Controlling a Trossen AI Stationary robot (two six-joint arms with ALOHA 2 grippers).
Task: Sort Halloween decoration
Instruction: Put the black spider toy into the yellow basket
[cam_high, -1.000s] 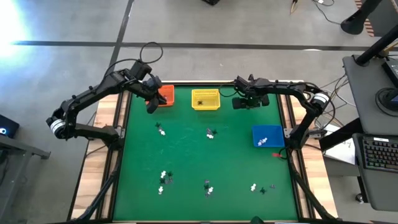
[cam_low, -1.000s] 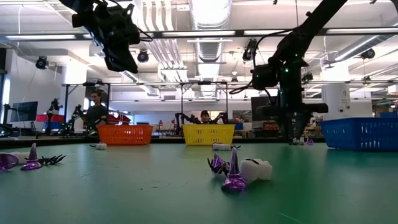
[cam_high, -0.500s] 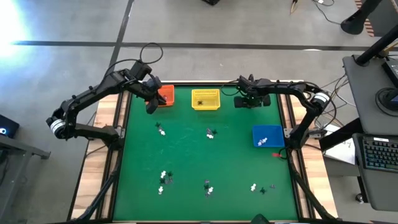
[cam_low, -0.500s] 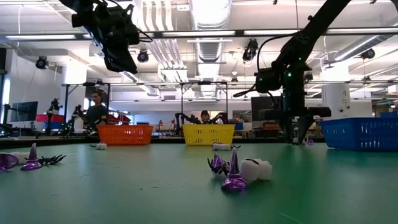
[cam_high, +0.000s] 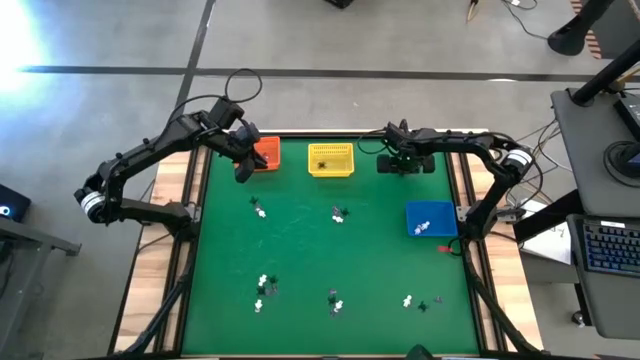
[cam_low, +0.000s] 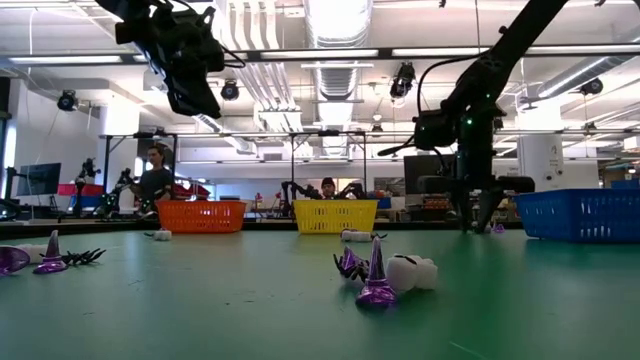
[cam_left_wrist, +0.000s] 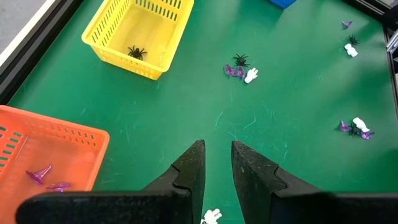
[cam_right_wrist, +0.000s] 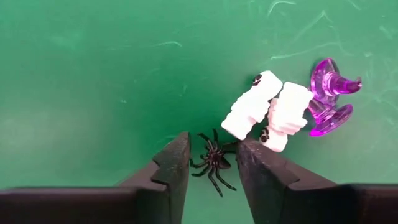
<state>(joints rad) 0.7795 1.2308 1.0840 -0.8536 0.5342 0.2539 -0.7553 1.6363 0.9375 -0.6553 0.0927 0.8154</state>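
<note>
My right gripper (cam_right_wrist: 213, 146) is open and low over the green mat near the table's far right, between the yellow basket (cam_high: 331, 159) and the right edge (cam_high: 404, 164). A tiny black spider (cam_right_wrist: 213, 160) lies on the mat between its fingers. Close beside it lie two white mummy trinkets (cam_right_wrist: 252, 114) and two purple witch hats (cam_right_wrist: 333, 93). My left gripper (cam_left_wrist: 217, 152) is open by a narrow gap and hangs high beside the orange basket (cam_high: 265, 153), touching nothing. That basket holds purple hats (cam_left_wrist: 43, 174); the yellow basket (cam_left_wrist: 140, 31) holds a black spider (cam_left_wrist: 137, 53). My right gripper comes from above, pointing down, with one finger (cam_right_wrist: 171, 165) on each side of the black spider (cam_right_wrist: 213, 160), which lies flat on the mat. I cannot tell whether the fingers touch the spider's legs.
The blue basket (cam_high: 431, 218) stands at the right edge, with white trinkets inside. Small clusters of trinkets lie mid-table (cam_high: 340, 214), (cam_high: 258, 208) and along the near edge (cam_high: 264, 285), (cam_high: 336, 300), (cam_high: 415, 302). People show in the room behind the table (cam_low: 155, 180).
My right gripper has shifted a little toward the table's right edge, staying low over the mat. The left arm has kept still.
</note>
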